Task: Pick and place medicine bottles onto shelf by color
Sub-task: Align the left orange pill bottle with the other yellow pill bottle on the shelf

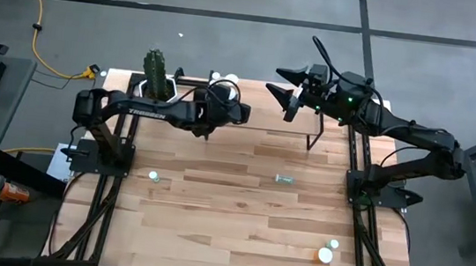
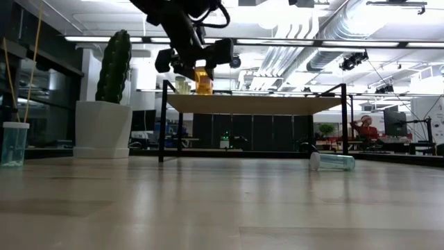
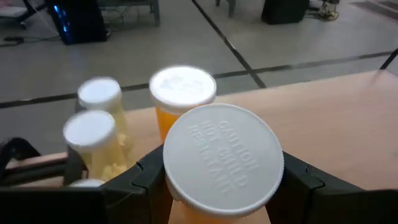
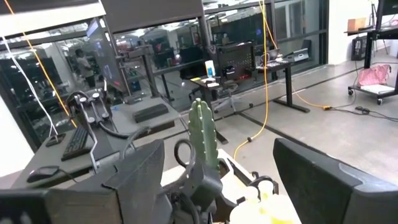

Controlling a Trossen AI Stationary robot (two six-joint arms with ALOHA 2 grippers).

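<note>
The shelf (image 2: pixel 257 104) stands at the table's far middle. My left gripper (image 2: pixel 202 75) is over its left end, shut on an orange medicine bottle (image 3: pixel 222 158) with a white cap. Behind it on the shelf stand another orange bottle (image 3: pixel 182 90) and two yellowish ones (image 3: pixel 93 130). My right gripper (image 1: pixel 284 85) waits open, high over the shelf's right part, and holds nothing. Other bottles are on the tabletop: a pale green one upright (image 1: pixel 154 176), one lying on its side (image 1: pixel 284 179), and two near the front right (image 1: pixel 325 256). My left gripper pinches the orange bottle between its two fingers (image 3: pixel 146 177), on the body just under the cap (image 3: pixel 186 211). The fingers come from the table's near side, slanting down. The bottle is upright, its bottom at the shelf board; whether it stands on the board I cannot tell.
A tall cactus (image 2: pixel 114 66) in a white pot stands on the table just left of the shelf, close to my left arm. The shelf's thin black legs (image 1: pixel 312 145) reach down to the tabletop. Bare wood (image 1: pixel 238 213) lies between the scattered bottles.
</note>
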